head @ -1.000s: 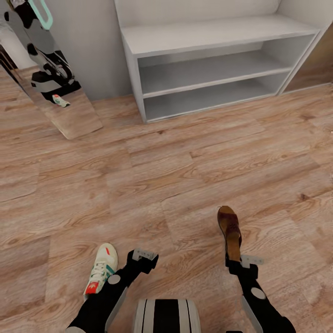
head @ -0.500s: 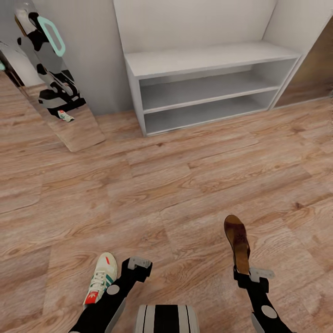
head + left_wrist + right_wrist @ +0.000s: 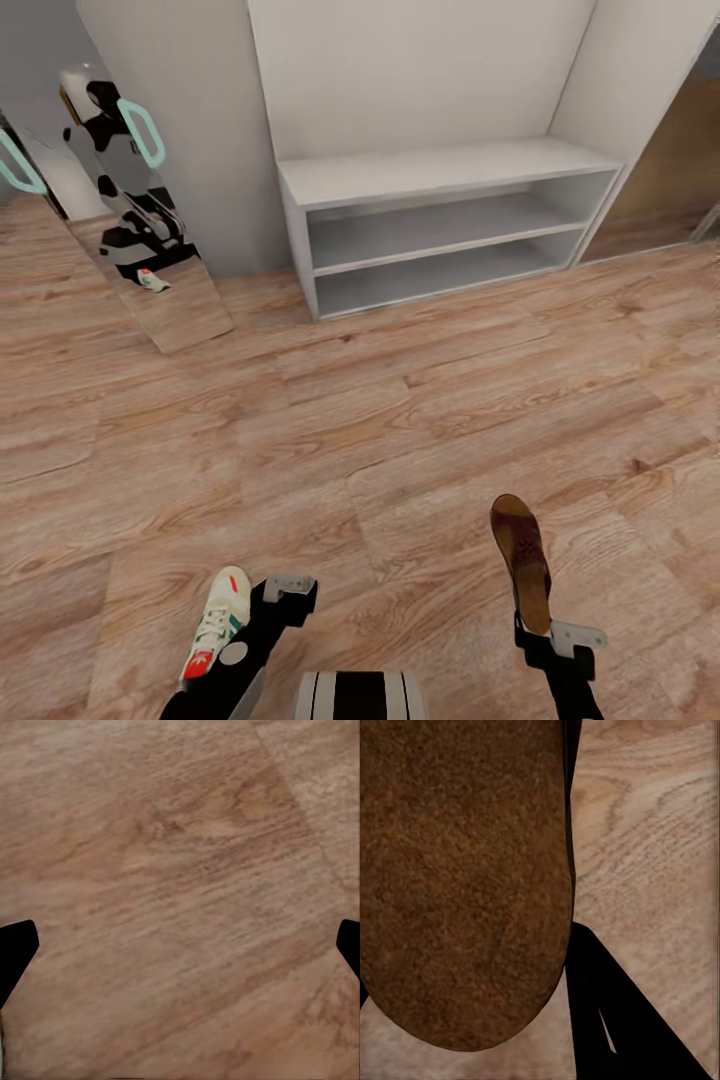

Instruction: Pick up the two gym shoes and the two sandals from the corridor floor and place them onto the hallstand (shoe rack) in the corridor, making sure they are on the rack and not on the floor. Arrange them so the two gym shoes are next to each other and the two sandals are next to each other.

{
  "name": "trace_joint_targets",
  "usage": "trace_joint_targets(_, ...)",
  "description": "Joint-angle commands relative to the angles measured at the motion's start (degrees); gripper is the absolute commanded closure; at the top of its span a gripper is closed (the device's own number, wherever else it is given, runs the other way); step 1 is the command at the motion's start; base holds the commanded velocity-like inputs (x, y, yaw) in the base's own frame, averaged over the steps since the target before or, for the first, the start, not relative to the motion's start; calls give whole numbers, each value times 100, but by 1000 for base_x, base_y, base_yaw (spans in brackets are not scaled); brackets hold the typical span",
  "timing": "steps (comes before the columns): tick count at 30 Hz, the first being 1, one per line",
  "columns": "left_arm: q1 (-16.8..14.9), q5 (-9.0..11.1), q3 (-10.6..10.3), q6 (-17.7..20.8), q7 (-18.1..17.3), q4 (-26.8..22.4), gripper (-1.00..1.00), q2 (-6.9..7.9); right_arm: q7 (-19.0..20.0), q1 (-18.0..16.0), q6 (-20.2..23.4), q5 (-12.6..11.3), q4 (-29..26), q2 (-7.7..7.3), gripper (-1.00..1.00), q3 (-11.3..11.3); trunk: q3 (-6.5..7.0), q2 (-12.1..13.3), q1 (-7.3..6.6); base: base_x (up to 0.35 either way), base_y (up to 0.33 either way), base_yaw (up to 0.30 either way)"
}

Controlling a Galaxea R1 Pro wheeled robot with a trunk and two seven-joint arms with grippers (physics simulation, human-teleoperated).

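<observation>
A dark brown sandal [image 3: 520, 548] hangs above the corridor floor [image 3: 400, 430], heel end pinched by my right gripper [image 3: 537, 632], toe pointing away from me. The right wrist view is close on that sandal's brown sole [image 3: 457, 877], with one dark finger [image 3: 611, 1020] beside it. One white gym shoe [image 3: 215, 622] with green stripes and red patches lies on the floor just left of my left gripper [image 3: 285, 590]. That gripper is open; its two black fingertips [image 3: 15, 952] stand far apart over bare planks. The pale grey hallstand [image 3: 440, 175] stands ahead against the wall, its bench top and both shelf slots bare.
A tall mirror [image 3: 150, 250] leans at the left of the hallstand and reflects the robot. A brown door panel [image 3: 675, 170] is at the far right. Wood floor stretches between me and the hallstand.
The whole view has shifted, so the camera moved: more wall shows above the hallstand. The right arm with the sandal has drifted to the right and back toward me. The left gripper stays open.
</observation>
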Motion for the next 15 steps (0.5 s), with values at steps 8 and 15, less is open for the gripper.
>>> trace_joint_targets(8, 145, 81, -28, -144, 281, 35, -100, 10, 23, 46, -128, -65, 415, 35, 100, 36, 247, 10, -21, 0, 0, 0)
trace_joint_targets(15, 171, 74, -29, -146, 285, 40, -100, 5, 24, 59, -130, -64, 553, 68, 100, 37, 465, 19, -39, 0, 0, 0)
